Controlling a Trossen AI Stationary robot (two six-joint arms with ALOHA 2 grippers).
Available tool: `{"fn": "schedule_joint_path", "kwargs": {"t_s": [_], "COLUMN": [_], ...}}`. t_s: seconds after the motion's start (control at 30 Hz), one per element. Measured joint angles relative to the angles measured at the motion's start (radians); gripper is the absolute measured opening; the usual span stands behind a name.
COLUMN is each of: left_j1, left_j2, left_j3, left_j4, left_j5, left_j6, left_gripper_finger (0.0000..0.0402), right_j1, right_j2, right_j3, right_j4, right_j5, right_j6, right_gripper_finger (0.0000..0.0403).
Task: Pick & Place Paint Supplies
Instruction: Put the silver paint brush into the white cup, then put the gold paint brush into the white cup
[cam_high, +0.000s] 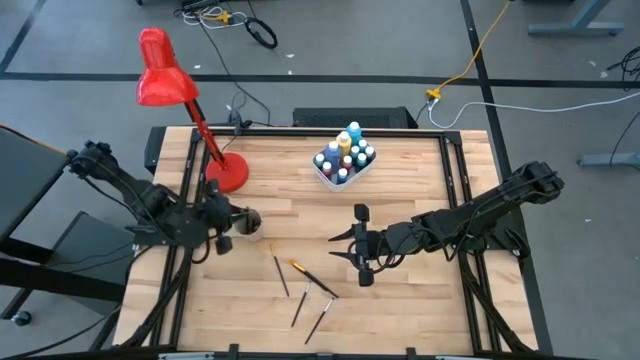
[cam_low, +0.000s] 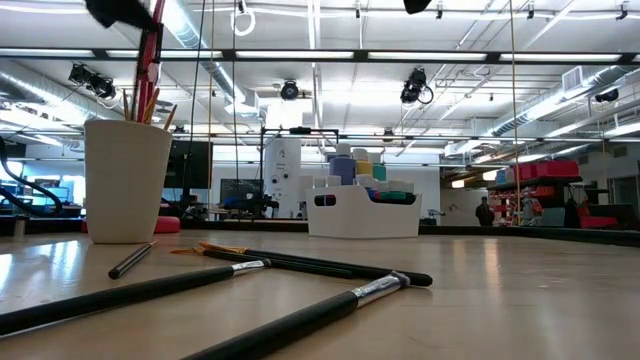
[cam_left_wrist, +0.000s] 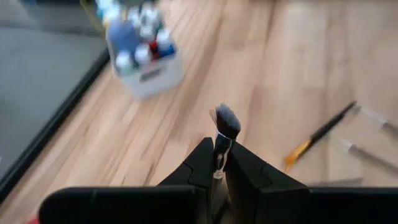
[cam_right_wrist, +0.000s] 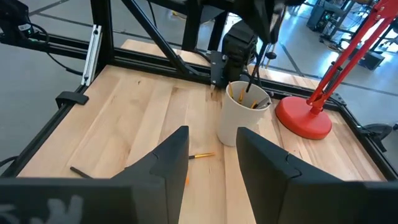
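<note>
low view: 2 dark-handled paintbrushes (cam_low: 300, 322) lie nearest on the table (cam_low: 520, 300); behind stand the beige cup (cam_low: 126, 180) with brushes in it and the white tray (cam_low: 362, 212) of paint bottles (cam_low: 344, 165).
high view: left gripper (cam_high: 228, 222) sits beside the cup; right gripper (cam_high: 358, 246) hovers mid-table; 4 loose brushes lie between them, red lamp (cam_high: 168, 88) behind.
left wrist view only: fingers clamped on 1 brush (cam_left_wrist: 222, 134).
right wrist view only: right gripper's fingers (cam_right_wrist: 165, 158) apart, nothing between.
</note>
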Motion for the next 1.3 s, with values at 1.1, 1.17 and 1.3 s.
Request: {"fn": "schedule_joint_path", "kwargs": {"t_s": [1.1, 1.17, 1.3], "left_j1": [0.000, 0.000, 0.000], "left_j2": [0.002, 0.002, 0.002], "left_j3": [-0.266, -0.250, -0.202], "left_j4": [0.298, 0.316, 0.325], "left_j5": [-0.053, -0.075, -0.134], "left_j6": [-0.106, -0.069, -0.011], "left_gripper_finger": [0.0059, 0.0059, 0.0059], "right_j1": [-0.029, -0.043, -0.071], "right_j2": [0.370, 0.412, 0.476], "right_j3": [0.001, 0.001, 0.012], "right_j4": [0.266, 0.320, 0.332], "right_j5": [-0.033, -0.058, -0.057], "right_j6": [0.132, 0.163, 0.231], "right_gripper_finger": [0.0184, 0.0195, 0.0209]}}
